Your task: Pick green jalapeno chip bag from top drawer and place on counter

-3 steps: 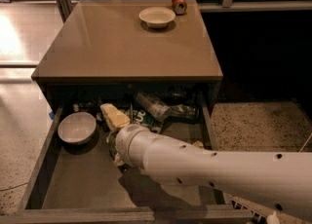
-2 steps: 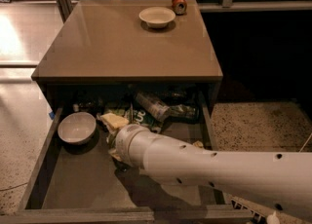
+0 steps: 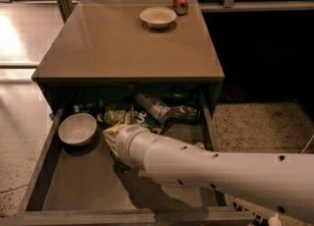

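The pale yellow finger of the pincer in the top drawer [image 3: 73,190] is closing, moving away from the front edge of the bench [image 3: 122,48]. It is leaving its spot just under that edge, beside the green jalapeno chip bag [image 3: 140,118], and coming toward the drawer's open front. It is now close to the white wrist of the arm [image 3: 206,171], where the pincer [image 3: 117,157] is sitting mostly hidden, in front of the left half of the bench's front edge; whether the pincer is holding the chip bag cannot be told.

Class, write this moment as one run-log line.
tool: inside top drawer | green jalapeno chip bag: in drawer, behind tool | counter: no bag yet
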`<state>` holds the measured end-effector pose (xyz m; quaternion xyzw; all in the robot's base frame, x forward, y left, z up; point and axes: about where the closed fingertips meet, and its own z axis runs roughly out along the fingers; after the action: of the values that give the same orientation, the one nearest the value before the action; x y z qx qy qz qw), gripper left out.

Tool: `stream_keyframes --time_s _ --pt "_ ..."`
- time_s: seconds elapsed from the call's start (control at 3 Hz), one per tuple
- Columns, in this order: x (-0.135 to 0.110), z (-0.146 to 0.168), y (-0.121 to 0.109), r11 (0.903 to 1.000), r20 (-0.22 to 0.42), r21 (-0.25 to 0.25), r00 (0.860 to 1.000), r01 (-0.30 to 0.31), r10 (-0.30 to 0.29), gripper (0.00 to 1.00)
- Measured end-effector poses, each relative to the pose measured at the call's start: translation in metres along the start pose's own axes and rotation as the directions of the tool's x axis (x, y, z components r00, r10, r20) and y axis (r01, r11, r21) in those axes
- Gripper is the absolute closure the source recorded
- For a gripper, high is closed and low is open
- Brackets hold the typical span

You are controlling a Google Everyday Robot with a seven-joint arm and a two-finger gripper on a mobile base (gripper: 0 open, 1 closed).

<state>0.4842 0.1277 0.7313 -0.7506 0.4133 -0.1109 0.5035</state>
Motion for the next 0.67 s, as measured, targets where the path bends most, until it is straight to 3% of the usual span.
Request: stream_keyframes --time_s 0.33,0.67 --pt "-0.0004 -0.0001 -0.0003 1.0000 0.001 0.000 1.000 0.001 -0.001 0.85" --pt "-0.0004 -0.0001 -0.0003 1.0000 0.001 0.000 1.000 0.001 -0.001 0.62"
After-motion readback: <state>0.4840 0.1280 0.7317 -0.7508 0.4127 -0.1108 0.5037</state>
